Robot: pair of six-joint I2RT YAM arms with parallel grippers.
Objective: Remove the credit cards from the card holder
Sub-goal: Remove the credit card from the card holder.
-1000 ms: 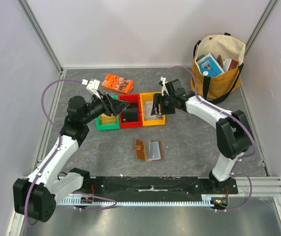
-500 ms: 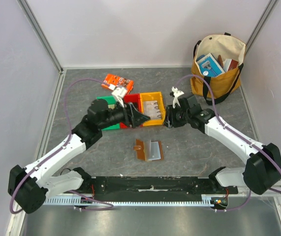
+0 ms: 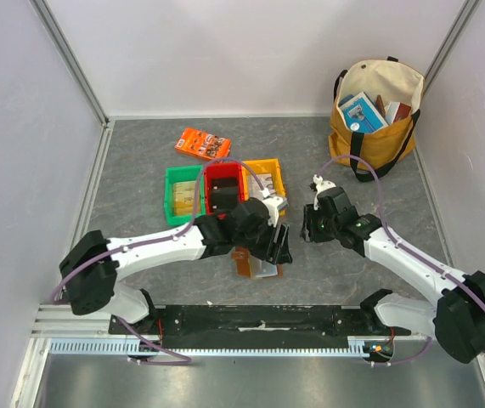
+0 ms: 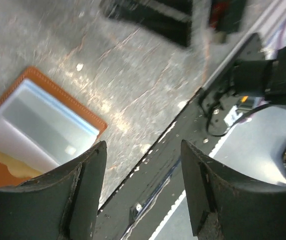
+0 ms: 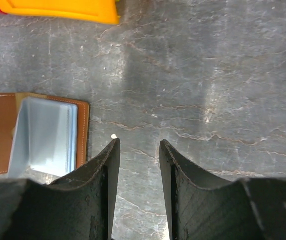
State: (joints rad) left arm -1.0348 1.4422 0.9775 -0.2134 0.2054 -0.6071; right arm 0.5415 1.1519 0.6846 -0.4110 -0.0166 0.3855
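Left end effector (image 4: 143, 150) and right end effector (image 5: 138, 150) both stood open, holding nothing.
The card holder (image 3: 244, 263) lay spread open on the grey counter (image 3: 140, 161), pale lining up, near the coloured bins (image 3: 183, 200). The left jaws gaped wide close over it. The right jaws, narrowly parted, hovered off to its right.

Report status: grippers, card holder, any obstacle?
Left gripper open, over card holder's edge. Right gripper open, beside it, empty. Card holder lies open, no card visible inside. Nothing in the way.
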